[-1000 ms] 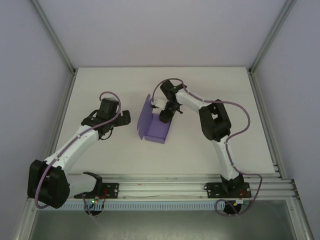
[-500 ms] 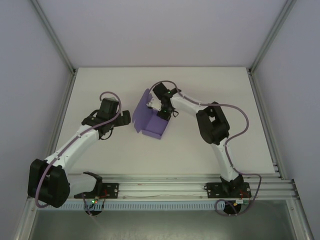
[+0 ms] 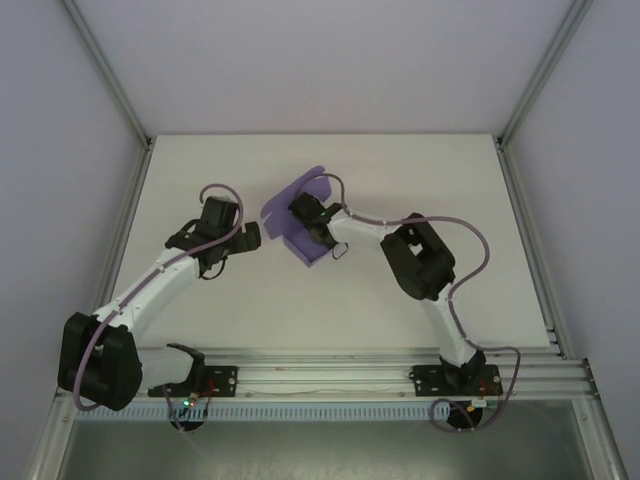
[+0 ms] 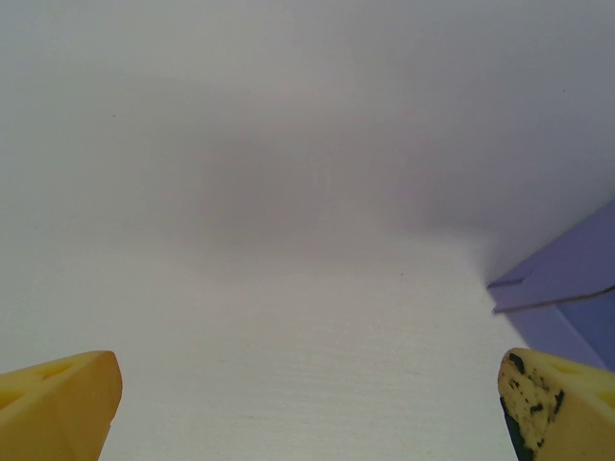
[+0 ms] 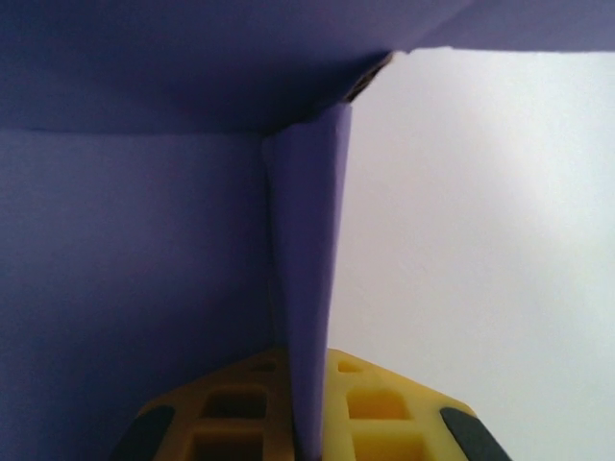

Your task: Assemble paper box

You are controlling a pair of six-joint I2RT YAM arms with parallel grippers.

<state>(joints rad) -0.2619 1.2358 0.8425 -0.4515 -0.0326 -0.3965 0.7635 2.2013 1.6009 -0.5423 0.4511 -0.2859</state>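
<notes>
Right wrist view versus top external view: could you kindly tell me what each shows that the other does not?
Right wrist view: close up, a thin wall of the paper box, seen edge-on and pinched between the right pincer's yellow fingers. Top external view: the wider table, with the left pincer open and apart from the box. Both: the purple box held by the right pincer.

Purple paper box point(image 3: 281, 214) at the right hand point(image 3: 304, 213)
The left hand point(image 3: 250, 237) is just beside its left edge, above the white table point(image 3: 420, 190).
</notes>
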